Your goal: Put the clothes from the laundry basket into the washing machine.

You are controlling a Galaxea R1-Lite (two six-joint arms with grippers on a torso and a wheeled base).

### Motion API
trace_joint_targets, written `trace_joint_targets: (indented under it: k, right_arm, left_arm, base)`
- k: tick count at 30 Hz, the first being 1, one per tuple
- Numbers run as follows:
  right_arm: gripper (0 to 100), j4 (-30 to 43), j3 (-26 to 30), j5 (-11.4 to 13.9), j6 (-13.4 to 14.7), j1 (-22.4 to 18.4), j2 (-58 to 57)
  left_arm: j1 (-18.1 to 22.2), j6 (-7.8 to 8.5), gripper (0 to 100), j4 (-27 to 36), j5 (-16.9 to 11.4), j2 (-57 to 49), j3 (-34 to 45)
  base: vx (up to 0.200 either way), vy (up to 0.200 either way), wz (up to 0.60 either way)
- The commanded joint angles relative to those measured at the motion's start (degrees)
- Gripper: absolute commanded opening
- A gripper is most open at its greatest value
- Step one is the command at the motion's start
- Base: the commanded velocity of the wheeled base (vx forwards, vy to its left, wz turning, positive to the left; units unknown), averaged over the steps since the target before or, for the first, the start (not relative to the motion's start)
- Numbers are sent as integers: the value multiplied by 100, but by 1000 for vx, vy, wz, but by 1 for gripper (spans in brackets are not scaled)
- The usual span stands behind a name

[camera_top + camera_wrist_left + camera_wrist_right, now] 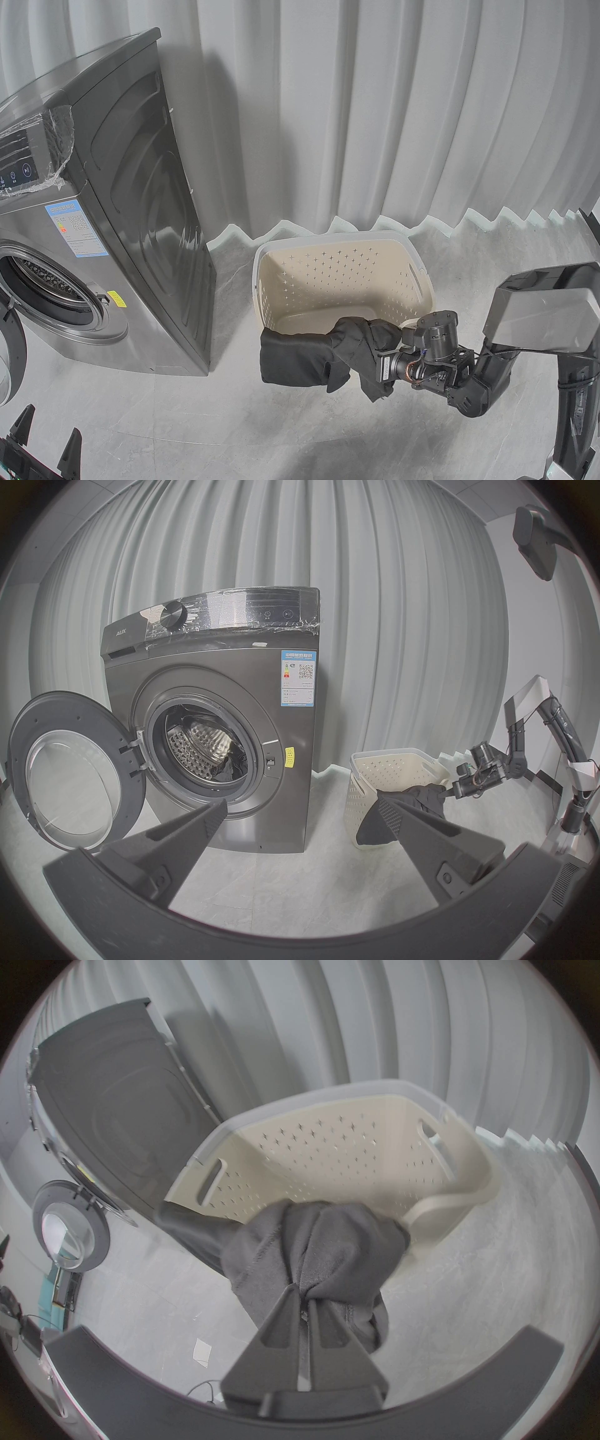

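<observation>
Nearest the robot, the left gripper point(53, 419) sits high over the grey marbled floor point(219, 425), in front of the machine's open door; its two dark fingers stand well apart with nothing between them. Further out and to the right, the right gripper point(304, 1302) is at the near right corner of the basket, its fingers drawn together and clamped on a bunched fold of the dark grey cloth garment point(300, 359). From that grip the garment spreads leftward along the basket's near rim and hangs down outside the near wall; it cannot be determined whether it bears on the rim. The cream perforated plastic laundry basket point(337, 237), white at the rim, stands on the floor just beside the right flank of the machine, and the part of its interior in sight is bare. The grey front-loading washing machine point(144, 206) stands to the left with its round door point(69, 770) swung fully open. The steel drum point(200, 742) is exposed, and a dark shape lies low inside it, identity not determinable. A white pleated curtain point(375, 112) closes the background.
</observation>
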Motion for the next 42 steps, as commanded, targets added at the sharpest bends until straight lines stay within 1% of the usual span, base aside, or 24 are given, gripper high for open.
trace_joint_targets:
  k: [1, 2, 4, 9, 15, 19, 26, 30, 34, 38, 42]
  right_arm:
    - [0, -505, 843, 3, -7, 398, -1059]
    - [0, -505, 843, 3, -7, 398, -1059]
    - [0, -602, 1168, 3, 11, 521, -1507]
    - [0, -611, 1396, 3, 19, 565, -1850]
    - [0, -628, 1414, 3, 19, 626, -2070]
    - [0, -655, 1291, 3, 19, 653, -2158]
    - [0, -918, 1159, 3, -7, 679, -2571]
    - [0, -936, 1150, 12, -174, 714, -3028]
    - [0, -927, 1150, 12, -218, 820, -3406]
    - [0, -927, 1194, 21, -385, 872, -4021]
    - [0, -927, 1203, 21, -482, 872, -4276]
  left_arm:
    - [0, -2, 100, 0, -2, -93, 84]
    - [0, -2, 100, 0, -2, -93, 84]
    - [0, -2, 100, 0, -2, -93, 84]
    - [0, -2, 100, 0, -11, -93, 84]
    - [0, -2, 100, 0, -2, -93, 84]
    - [0, -2, 100, 0, -11, -93, 84]
    - [0, -2, 100, 0, -11, -84, 84]
    - [0, -2, 100, 0, -11, -93, 84]
    - [0, -2, 100, 0, -11, -93, 84]
    - [0, -2, 100, 0, -11, -93, 84]
    - [0, -2, 100, 0, -2, -93, 84]
  base:
    - [0, 0, 0]
    - [0, 0, 0]
    - [0, 0, 0]
    - [0, 0, 0]
    - [0, 0, 0]
    - [0, 0, 0]
    - [0, 0, 0]
    - [0, 0, 0]
    - [0, 0, 0]
    - [0, 0, 0]
    - [0, 0, 0]
